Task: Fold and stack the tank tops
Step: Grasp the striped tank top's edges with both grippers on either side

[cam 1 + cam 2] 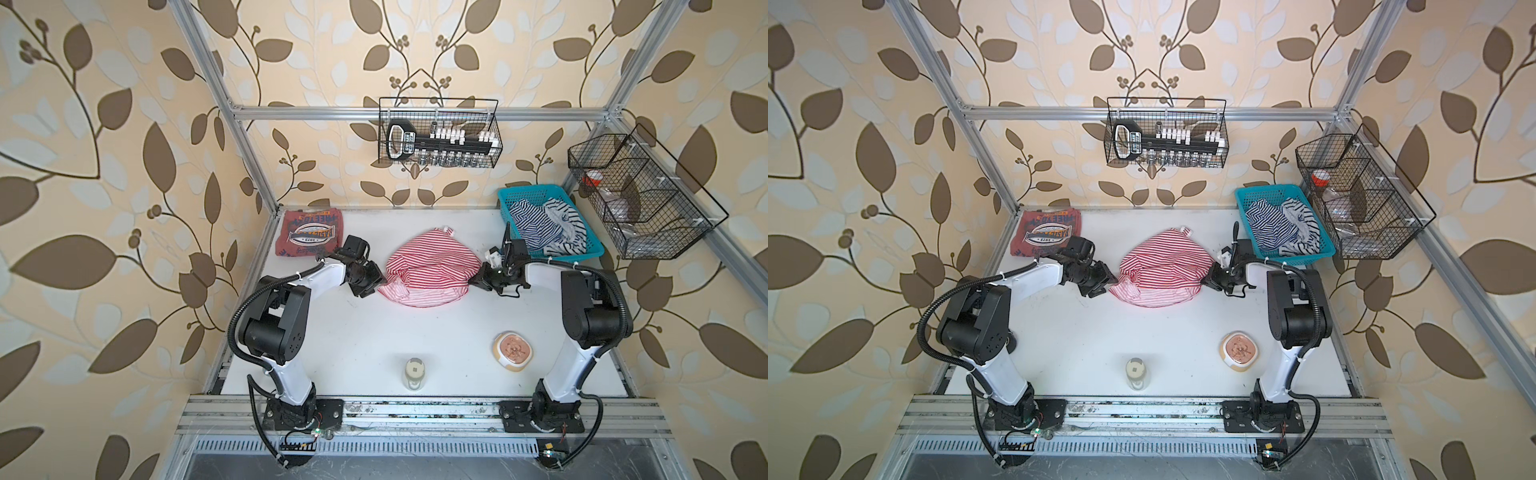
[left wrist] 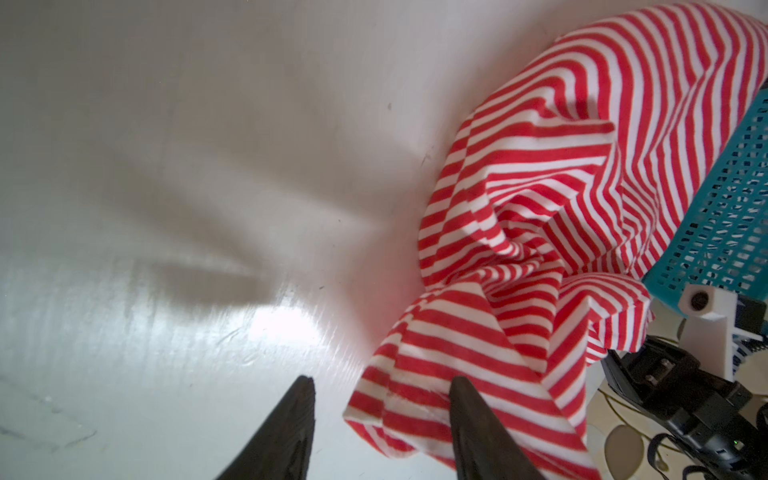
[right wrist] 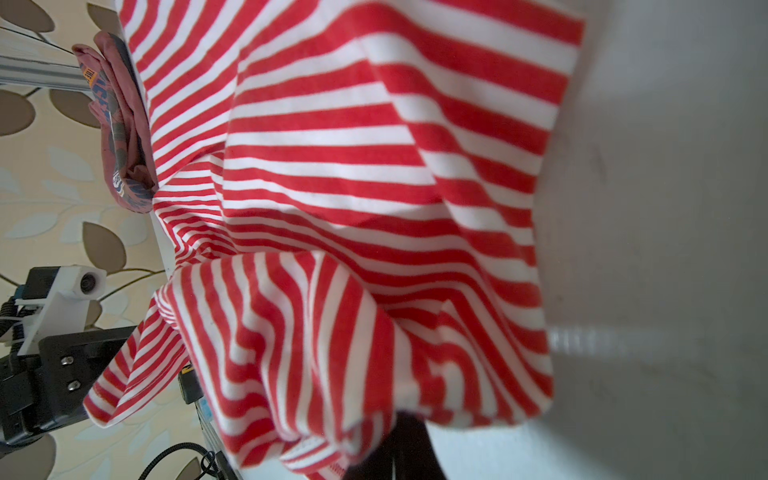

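The left arm and right arm wear white shells between bulky black joint housings. Black ribbed conduit, cinched with white zip ties, loops beside each. Their base plates are black. The left gripper has dark tapered fingers.

Two tank tops lie out on the tabletop — one brick-red tank top, one striped tank top. Three baskets: one turquoise basket and two of black wire — back wire basket, side wire basket. One jar, one bowl, two arms: left arm, right arm
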Controlling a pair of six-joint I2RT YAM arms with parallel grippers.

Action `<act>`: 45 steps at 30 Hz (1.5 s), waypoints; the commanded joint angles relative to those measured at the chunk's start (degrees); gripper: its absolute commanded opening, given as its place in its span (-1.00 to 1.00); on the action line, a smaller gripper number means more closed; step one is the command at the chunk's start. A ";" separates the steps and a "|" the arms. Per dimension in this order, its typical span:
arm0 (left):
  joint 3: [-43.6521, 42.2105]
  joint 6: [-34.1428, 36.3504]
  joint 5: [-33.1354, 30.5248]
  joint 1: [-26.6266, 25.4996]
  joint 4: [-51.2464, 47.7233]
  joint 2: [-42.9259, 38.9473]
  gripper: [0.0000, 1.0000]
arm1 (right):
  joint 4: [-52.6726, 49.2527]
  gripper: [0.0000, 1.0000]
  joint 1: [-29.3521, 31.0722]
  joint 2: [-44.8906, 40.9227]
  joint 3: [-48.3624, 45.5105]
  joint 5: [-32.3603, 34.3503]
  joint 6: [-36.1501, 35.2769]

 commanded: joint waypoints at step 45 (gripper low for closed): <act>-1.06 3.45 1.23 -4.33 -2.08 4.87 -0.31 | -0.54 -1.00 -0.62 -0.27 0.89 0.22 -0.60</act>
